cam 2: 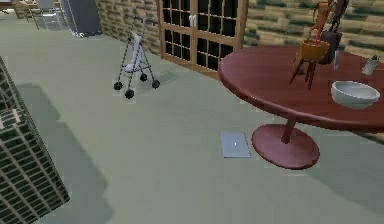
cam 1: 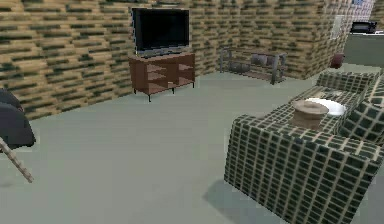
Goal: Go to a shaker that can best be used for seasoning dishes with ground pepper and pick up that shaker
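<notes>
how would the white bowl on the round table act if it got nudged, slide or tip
The bowl looks wide and low, so it would probably slide rather than tip. The table top looks smooth, so it may glide easily. It sits fairly near the rim, so a hard push might send it off.

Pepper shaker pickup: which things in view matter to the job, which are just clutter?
Job:
round dark red pedestal table
small pale upright thing at its right edge, maybe the shaker, too small to tell

Clutter:
white bowl and brown wooden figure on that table
flat grey sheet on the floor
white wheeled cart
black television on wooden stand
green checked sofa
</notes>
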